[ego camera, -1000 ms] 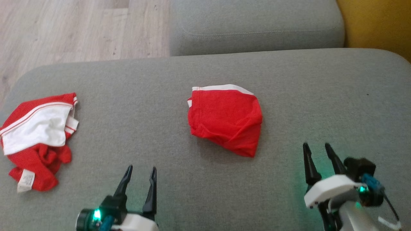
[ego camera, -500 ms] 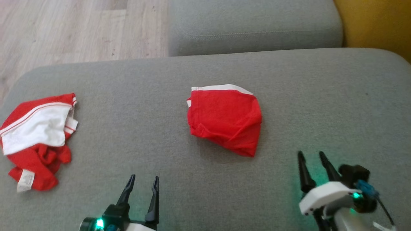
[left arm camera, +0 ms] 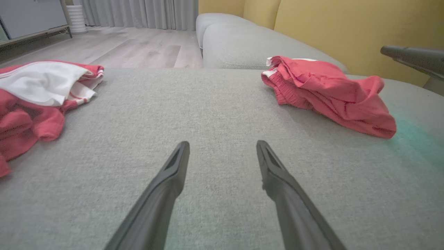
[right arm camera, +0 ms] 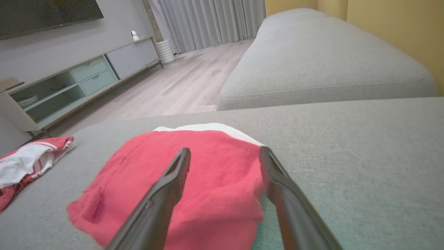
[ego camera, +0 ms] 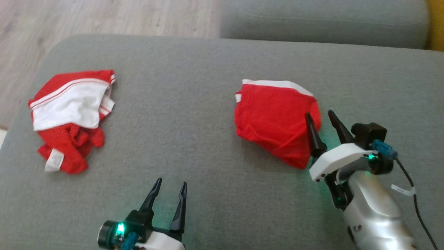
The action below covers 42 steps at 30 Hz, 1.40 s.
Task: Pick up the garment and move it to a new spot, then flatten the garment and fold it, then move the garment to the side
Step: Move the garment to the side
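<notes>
While the crumpled red-and-white garment (ego camera: 69, 118) is lying untouched at the left of the sofa seat (ego camera: 208, 62), the left hand (ego camera: 171, 181) is hovering near the front, wide open and holding nothing. Right of it the folded red garment (ego camera: 274, 118) is sitting mid-seat. The right hand (ego camera: 318, 113), a second ago well short of it, is now reaching over its right edge, spread wide and gripping nothing yet. The fold is looking finished, so the move aside is probably beginning.
</notes>
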Tool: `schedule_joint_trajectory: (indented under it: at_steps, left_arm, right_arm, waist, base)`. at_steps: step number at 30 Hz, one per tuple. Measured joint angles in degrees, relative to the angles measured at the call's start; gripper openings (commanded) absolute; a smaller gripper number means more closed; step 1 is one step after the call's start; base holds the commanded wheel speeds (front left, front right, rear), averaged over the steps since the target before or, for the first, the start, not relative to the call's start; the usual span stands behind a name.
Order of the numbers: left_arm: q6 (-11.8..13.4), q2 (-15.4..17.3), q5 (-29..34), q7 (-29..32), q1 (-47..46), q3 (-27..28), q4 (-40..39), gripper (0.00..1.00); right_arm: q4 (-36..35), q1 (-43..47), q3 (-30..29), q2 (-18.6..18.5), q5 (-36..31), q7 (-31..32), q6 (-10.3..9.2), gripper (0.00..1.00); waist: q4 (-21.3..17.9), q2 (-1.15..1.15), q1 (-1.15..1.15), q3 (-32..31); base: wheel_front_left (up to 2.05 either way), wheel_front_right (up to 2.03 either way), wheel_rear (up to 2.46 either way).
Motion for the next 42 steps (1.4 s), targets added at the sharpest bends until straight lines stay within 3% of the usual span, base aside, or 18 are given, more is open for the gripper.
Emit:
schedule_joint_trajectory:
  at_steps: [8,9,10,11,12,13,21,30,42]
  left_arm:
    - [0.0,0.0,-0.5,0.0,-2.6,-1.6,0.4,1.0]
    - [0.0,0.0,-0.5,0.0,-3.1,-1.7,0.4,1.0]
    - [0.0,0.0,-0.5,0.0,-3.4,-1.7,0.3,1.0]
    - [0.0,0.0,-0.6,0.0,-3.7,-1.7,0.3,1.0]
    - [0.0,0.0,-0.6,0.0,-3.7,-1.7,0.3,1.0]
    - [0.0,0.0,-0.6,0.0,-3.8,-1.8,0.3,1.0]
    - [-0.5,0.0,-0.4,0.0,-4.2,-1.7,0.3,1.0]
    - [-1.6,0.0,-0.3,0.0,-4.2,-2.1,-0.8,1.0]
    - [-2.1,0.1,-1.5,0.0,-5.9,-6.9,-2.3,1.0]
  right_arm:
    - [11.9,-3.9,-5.9,-0.1,-1.5,0.0,0.0,1.0]
    - [12.8,-4.3,-5.9,-0.2,-1.0,0.0,0.0,0.96]
    - [13.5,-4.6,-5.8,-0.2,-0.3,0.0,0.0,0.73]
    - [14.3,-4.9,-5.5,-0.2,0.1,0.0,0.0,0.73]
    - [14.7,-5.2,-5.1,-0.2,0.7,-0.2,0.0,0.23]
    - [14.9,-5.5,-4.7,-0.3,1.5,-0.5,0.0,0.0]
    - [13.0,-5.6,-8.2,-0.2,0.9,-0.4,0.0,0.0]
    - [8.2,-0.3,-5.5,-0.2,0.7,-0.4,0.0,0.0]
    - [6.3,2.8,4.8,-0.2,4.3,-0.4,0.0,0.0]
  waist:
    - [3.1,0.0,0.0,4.1]
    - [3.3,0.0,0.0,4.6]
    - [3.6,0.0,0.01,5.0]
    - [3.7,0.0,0.01,5.5]
    - [3.8,0.0,0.01,5.8]
    - [3.9,0.0,0.0,6.1]
    - [1.6,0.0,0.0,5.6]
    - [-7.3,0.0,-0.01,3.5]
    - [-26.8,0.0,-0.01,1.4]
  base:
    - [0.0,0.0,0.0]
    - [0.0,0.0,0.0]
    - [0.0,0.0,0.0]
    - [0.0,0.0,0.0]
    - [0.0,0.0,0.0]
    - [0.0,0.0,0.0]
    - [0.0,0.0,0.0]
    - [0.0,0.0,0.0]
    - [0.0,0.0,0.0]
